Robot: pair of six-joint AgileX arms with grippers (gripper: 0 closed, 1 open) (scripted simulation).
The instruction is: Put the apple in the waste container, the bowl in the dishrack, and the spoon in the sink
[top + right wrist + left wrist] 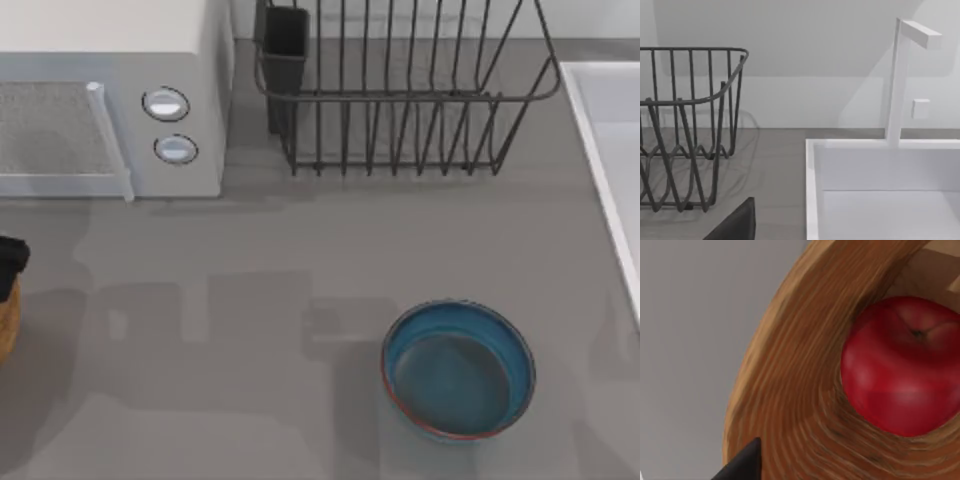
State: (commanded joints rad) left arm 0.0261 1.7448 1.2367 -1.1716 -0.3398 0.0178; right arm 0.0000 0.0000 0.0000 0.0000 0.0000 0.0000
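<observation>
your glossy red apple [902, 365] sits inside the wood-grained waste container [800, 390] at the table's 9 o'clock edge. the blue, reddish-rimmed bowl [458, 369] rests near 5 o'clock, the dark wire dishrack [400, 90] at 12. finger positions: you cannot tell.

A rendered kitchen counter: grey worktop [250, 300], white microwave with two round knobs [170, 120], dark wire dishrack with utensil cup [400, 95], pale rectangular sink [880, 190] beneath a white angular tap [900, 80].
</observation>
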